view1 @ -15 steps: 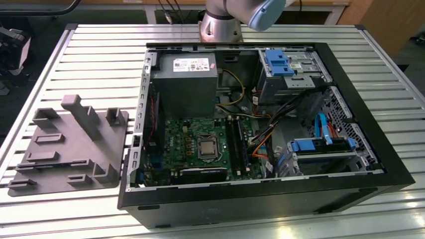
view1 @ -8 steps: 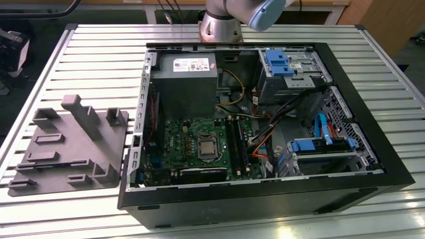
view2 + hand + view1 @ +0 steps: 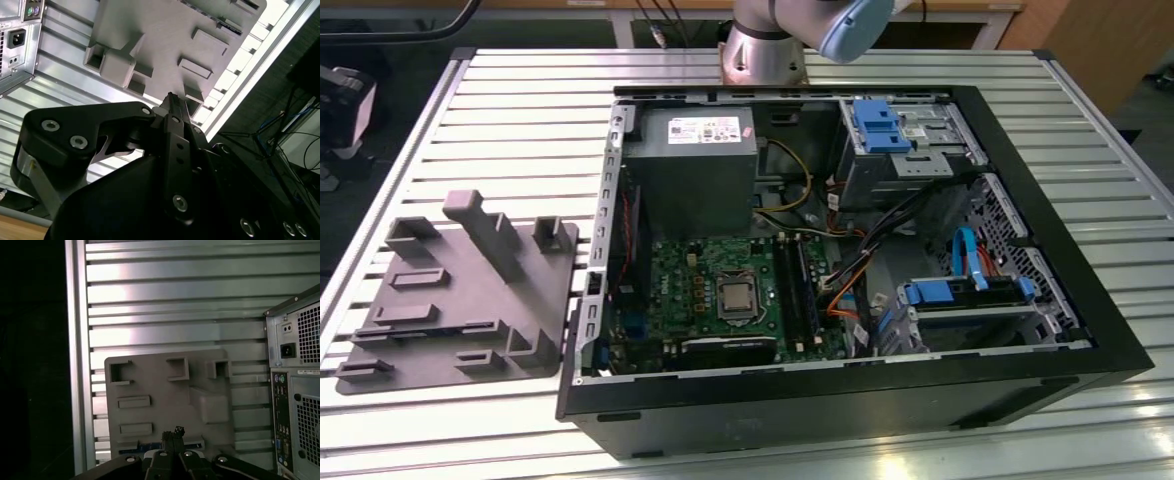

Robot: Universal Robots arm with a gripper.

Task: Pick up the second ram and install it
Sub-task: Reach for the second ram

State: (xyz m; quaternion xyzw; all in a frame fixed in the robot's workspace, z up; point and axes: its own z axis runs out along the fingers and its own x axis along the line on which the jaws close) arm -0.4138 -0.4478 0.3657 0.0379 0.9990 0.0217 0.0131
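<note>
Claw: in both wrist views the claw (image 3: 173, 432) (image 3: 172, 97) is clenched. Its two black fingers are pressed together at the tips, and I see nothing between them.
Claw build: matte black links, flat and angular, joined with bright round screw heads; the second wrist view shows them close up.
Second ram: a thin dark strip with a bluish edge. It stands on its long edge in a groove of the moulded tray (image 3: 165, 390), directly under the clenched fingertips in the first wrist view (image 3: 195, 444). Whether the tips touch it I cannot tell. In the exterior view it is a dark line near the tray's front edge (image 3: 440, 329).
Tray: pale grey plastic, matte, with square pockets, raised bars and upright posts. It lies spread beneath the claw.
Table: ribbed aluminium slats (image 3: 520, 120), shiny and catching glare, under the tray.
Computer case: black, lying open on its side (image 3: 1067, 340), off to one side of the claw and just beside the tray.
Exterior view adds: the inside of the case, with a green motherboard (image 3: 707, 290), long black memory slots (image 3: 797, 285), a grey metal power supply (image 3: 691, 150) and the arm (image 3: 767, 45) at the table's far edge.
Wrist views add: the case's rear panel (image 3: 295, 390), with a perforated metal grille and a power socket.
</note>
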